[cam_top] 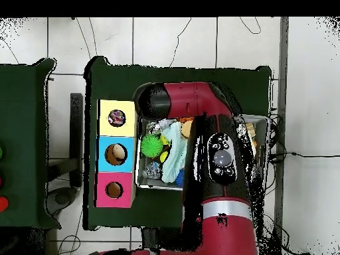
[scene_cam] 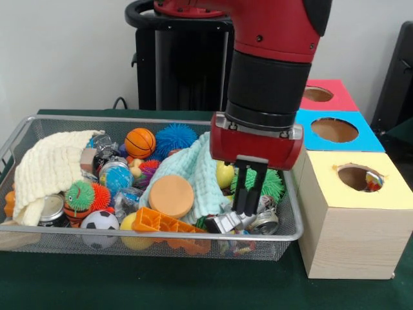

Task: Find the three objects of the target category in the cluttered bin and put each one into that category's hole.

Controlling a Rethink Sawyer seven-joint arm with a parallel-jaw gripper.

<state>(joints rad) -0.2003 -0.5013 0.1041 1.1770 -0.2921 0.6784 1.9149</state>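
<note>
We kept the gripper [scene_cam: 249, 205], fingers nearly closed and holding nothing, probing the bin [scene_cam: 155, 237] gently by the silver toy and can.

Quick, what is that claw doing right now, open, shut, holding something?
Gripper: down in the bin, fingers close together; whether it grips anything among the clutter cannot be told.

**Even indoor light, soft shadows, little glare**

You see the front view bright and evenly lit, with the light seeming to come from above. The arm [scene_cam: 274, 71] carries a pale sheen on its red shell. Under the bin [scene_cam: 39, 123] the shadow on the green table [scene_cam: 161, 284] is weak. In the overhead view the white floor [cam_top: 166, 40] looks very bright, and small items are hard to make out.
</note>
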